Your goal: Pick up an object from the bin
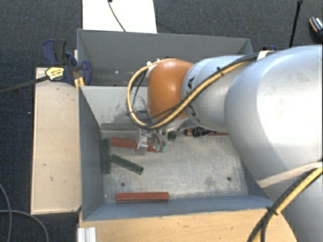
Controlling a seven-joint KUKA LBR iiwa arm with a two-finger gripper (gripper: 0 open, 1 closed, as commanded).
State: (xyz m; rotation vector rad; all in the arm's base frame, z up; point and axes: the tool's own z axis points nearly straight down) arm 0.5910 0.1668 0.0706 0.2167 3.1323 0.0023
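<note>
**A:** Where is the gripper (150,145) now?

**B:** It is low in the bin (91,135), in the far-left part, just above the right end of a thin red stick (121,143).

**A:** How does this stick lie?

**B:** Its long axis runs left to right, almost parallel to the far wall. Most of it reaches out to the left of the gripper.

**A:** Is the gripper open or closed?

**B:** I cannot tell. I think it must close across the stick, from far to near.

**A:** What else is close by?

**B:** Two green sticks: a slanted one (127,164) a little nearer, and an upright one (106,156) to the left. A longer red bar (142,197) lies by the near wall, well apart.
</note>
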